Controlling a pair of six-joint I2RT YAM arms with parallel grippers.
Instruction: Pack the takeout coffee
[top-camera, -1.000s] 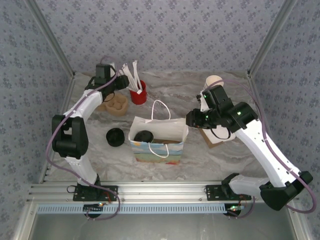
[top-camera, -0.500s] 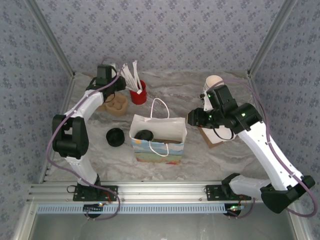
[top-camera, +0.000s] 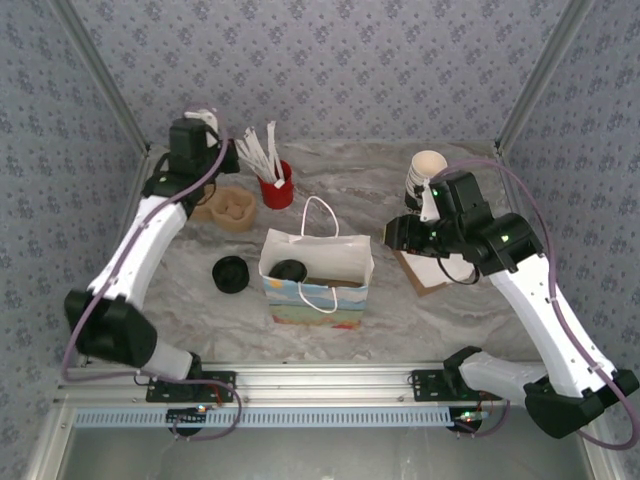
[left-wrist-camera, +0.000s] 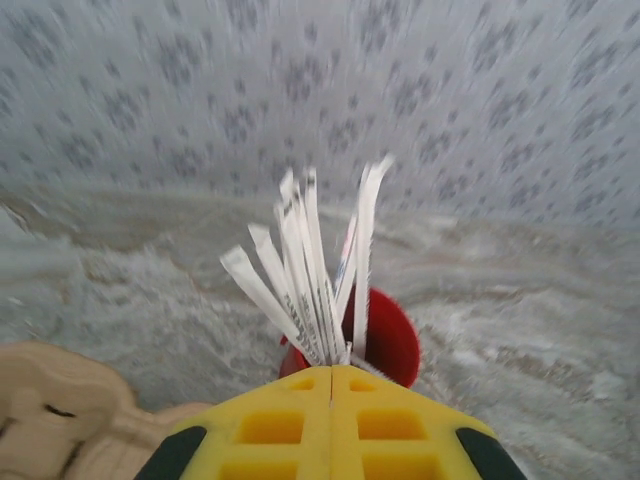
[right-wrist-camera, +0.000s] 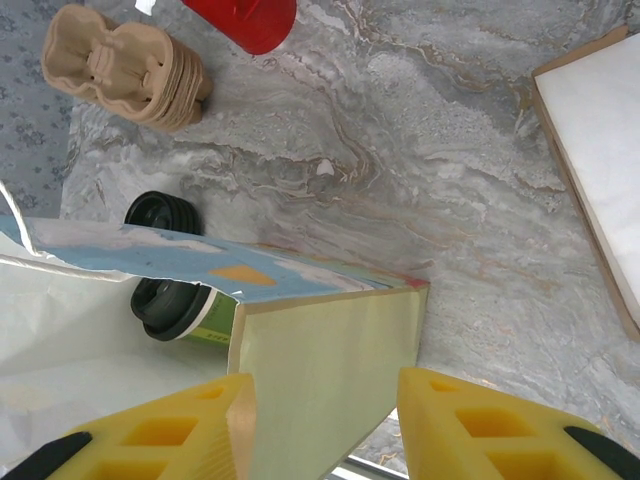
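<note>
Spotting the takeout coffee (top-camera: 288, 271) down inside the gift bag (top-camera: 316, 292), at its left end, black lid up. Over at the far left, seeing the left hand (left-wrist-camera: 330, 375) pressed shut on nothing, facing the red cup (left-wrist-camera: 385, 340) of white sticks (left-wrist-camera: 300, 270). Finding the right hand (right-wrist-camera: 325, 385) part open, empty, by the bag's right end.

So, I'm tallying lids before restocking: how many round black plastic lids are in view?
Several. One lid tops the olive-green paper cup inside the colourful paper gift bag; a stack of black lids stands on the marbled table left of it. The bag may hide more.
</note>
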